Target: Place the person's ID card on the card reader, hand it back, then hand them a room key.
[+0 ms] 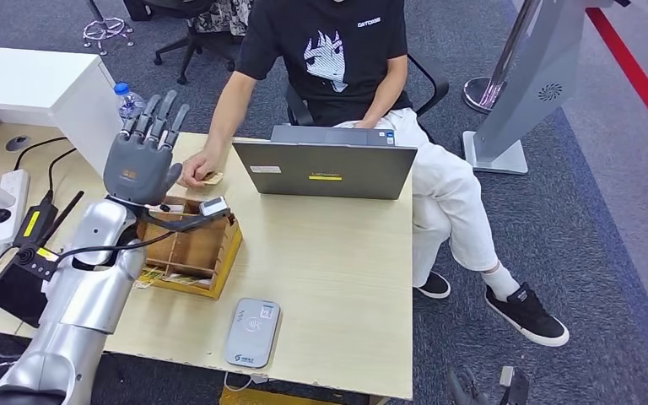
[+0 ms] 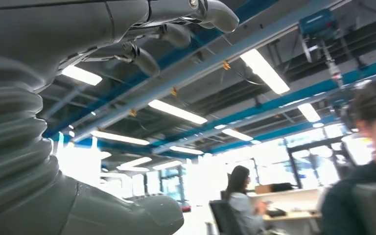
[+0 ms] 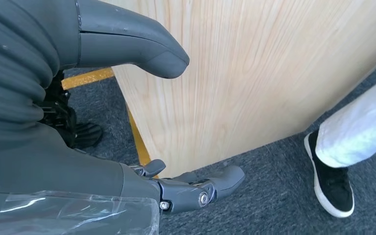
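Note:
My left hand (image 1: 142, 156) is raised above the table's back left, palm away from me, fingers spread upward and holding nothing; in the left wrist view the same hand (image 2: 127, 29) points at the ceiling. Just right of it a person's hand (image 1: 196, 173) rests on the table, holding a small tan ID card (image 1: 213, 178). The grey card reader (image 1: 251, 332) lies flat near the front edge. A wooden box (image 1: 192, 249) of room key cards sits under my left forearm. My right hand (image 3: 68, 147) hangs below the table's side, holding nothing, thumb apart from its fingers.
A grey laptop (image 1: 329, 167) stands open at the back of the table (image 1: 329, 270), with the seated person behind it. A water bottle (image 1: 126, 99) and a power strip (image 1: 4, 198) are at the left. The person's shoe (image 3: 333, 188) is on the carpet near my right hand.

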Motion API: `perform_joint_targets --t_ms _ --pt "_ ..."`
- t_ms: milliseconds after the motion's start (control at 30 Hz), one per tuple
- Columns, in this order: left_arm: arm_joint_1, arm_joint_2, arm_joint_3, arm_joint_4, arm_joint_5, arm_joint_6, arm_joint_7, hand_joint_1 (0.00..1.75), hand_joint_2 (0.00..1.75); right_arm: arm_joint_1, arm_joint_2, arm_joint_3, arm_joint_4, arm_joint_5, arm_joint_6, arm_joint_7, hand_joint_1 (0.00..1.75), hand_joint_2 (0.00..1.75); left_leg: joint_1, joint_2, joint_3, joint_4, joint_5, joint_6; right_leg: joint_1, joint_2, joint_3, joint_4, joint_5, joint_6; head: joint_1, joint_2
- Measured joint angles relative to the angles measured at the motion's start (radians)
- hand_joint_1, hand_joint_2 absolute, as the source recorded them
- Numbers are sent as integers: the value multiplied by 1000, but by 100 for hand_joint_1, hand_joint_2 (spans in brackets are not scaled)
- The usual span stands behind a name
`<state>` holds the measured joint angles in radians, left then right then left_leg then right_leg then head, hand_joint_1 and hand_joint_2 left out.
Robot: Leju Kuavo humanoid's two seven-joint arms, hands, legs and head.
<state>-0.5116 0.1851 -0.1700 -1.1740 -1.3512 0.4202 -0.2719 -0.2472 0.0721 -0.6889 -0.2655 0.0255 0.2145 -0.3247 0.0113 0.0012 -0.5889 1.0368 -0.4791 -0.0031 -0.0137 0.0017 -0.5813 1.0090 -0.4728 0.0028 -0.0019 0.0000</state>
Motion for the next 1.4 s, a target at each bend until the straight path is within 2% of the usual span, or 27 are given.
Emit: perform_joint_targets --t_ms 233,467,667,933,1167,1400 --pt "158 2 -108 -113 37 4 -34 0 175 10 0 -30 0 -11 0 -9 0 175 0 0 0 0 -1 1 0 0 0 0 0 0 0 0" --pt "272 50 -176 -198 122 -8 -51 0 175 21 -4 -62 0 -14 2 -20 0 175 0 1 0 0 -1 0 0 0 0 0 0 0 0 0" --pt "370 97 -178 -270 188 -22 -81 0 175 29 -11 -84 0 -14 6 -27 0 175 0 1 0 -1 -1 0 0 0 0 0 0 0 0 0" --pt "510 128 -163 -321 278 -60 -146 0 175 35 -16 -104 0 -9 11 -28 0 175 0 0 0 -1 -1 1 0 0 0 0 -1 1 0 0" --pt "573 126 -137 -345 452 -162 -258 0 175 34 -17 -114 0 5 14 -24 0 175 0 0 0 -1 -1 1 0 0 0 0 -1 1 0 0" --pt "603 126 -95 -361 451 -164 -255 0 175 32 -17 -117 0 8 13 -24 0 175 0 0 -1 -1 -1 1 0 0 0 0 -1 1 0 0"
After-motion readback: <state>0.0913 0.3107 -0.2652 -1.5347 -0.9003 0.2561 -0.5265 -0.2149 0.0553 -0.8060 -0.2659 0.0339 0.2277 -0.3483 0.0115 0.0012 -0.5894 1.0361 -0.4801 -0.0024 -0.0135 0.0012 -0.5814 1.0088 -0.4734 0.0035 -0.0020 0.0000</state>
